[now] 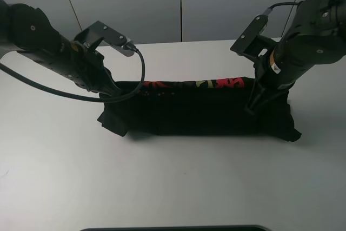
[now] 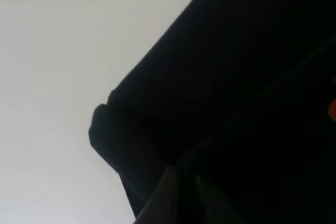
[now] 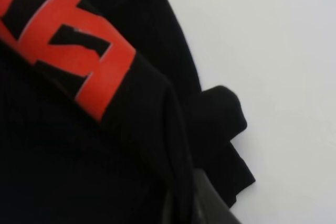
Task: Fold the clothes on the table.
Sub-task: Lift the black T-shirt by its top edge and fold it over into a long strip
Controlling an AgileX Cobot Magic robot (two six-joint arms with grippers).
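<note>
Pale grey wall panels stand behind the white table point(image 1: 173, 187), whose smooth top fills most of the high view. On the left side of that view the left gripper point(image 1: 111, 87) is down at the far left corner of the black T-shirt point(image 1: 200, 114), its tip lost against the dark cloth; its wrist view shows black fabric point(image 2: 236, 103) beside bare white table, with a dim finger-like shape at the frame's edge, so I cannot tell whether its jaws are open or clamped on cloth. A black cable point(image 1: 81, 98) loops from that arm across the table to the shirt's far edge. On the right, the right gripper point(image 1: 255, 101) comes down onto the shirt near its far right corner; its wrist view shows a ridge of black fabric point(image 3: 157, 129) running up beside a dark finger point(image 3: 210, 203), yet whether the jaws are pinching that ridge cannot be told either. Large red characters point(image 3: 79, 51) lie on the cloth just beside it. The T-shirt itself lies across the middle of the table as a long, low band, doubled over so that a strip of red and tan print point(image 1: 205, 84) shows only along its far edge between the two grippers. Sleeve ends stick out at the near left point(image 1: 113, 124) and near right point(image 1: 289, 131) corners.
</note>
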